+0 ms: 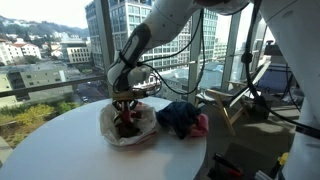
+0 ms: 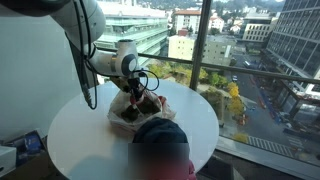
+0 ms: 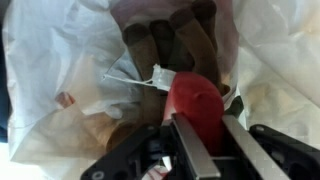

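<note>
My gripper is opening around a red rounded object, between the two fingers over an open white plastic bag. Inside the bag lies a dark brown glove-like item with a white tag. In both exterior views the gripper points down into the white bag on the round white table.
A dark blue cloth with a pink cloth lies beside the bag on the table; it shows blurred in an exterior view. Windows stand behind the table. Cables and equipment stand at the table's side.
</note>
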`<action>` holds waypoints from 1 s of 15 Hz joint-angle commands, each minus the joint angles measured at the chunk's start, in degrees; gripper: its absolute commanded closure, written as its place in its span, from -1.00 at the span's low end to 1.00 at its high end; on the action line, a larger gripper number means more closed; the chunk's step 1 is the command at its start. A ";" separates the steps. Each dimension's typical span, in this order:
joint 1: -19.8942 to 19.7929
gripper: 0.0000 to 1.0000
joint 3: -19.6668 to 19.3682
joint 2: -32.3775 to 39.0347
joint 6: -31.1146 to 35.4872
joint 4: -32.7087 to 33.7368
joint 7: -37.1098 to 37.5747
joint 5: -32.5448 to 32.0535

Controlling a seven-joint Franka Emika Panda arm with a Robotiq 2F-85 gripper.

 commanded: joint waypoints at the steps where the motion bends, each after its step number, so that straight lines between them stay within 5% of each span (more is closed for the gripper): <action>1: -0.53 -0.02 0.29 2.61 -3.85 4.19 -6.47 6.44; 3: 2.28 -0.33 -3.37 1.97 -8.33 4.49 -4.08 4.47; 7: 3.09 -0.96 -4.81 0.46 -16.09 7.27 -5.04 3.55; 15: 3.18 -1.00 -8.38 2.87 -45.72 26.84 -3.24 -3.48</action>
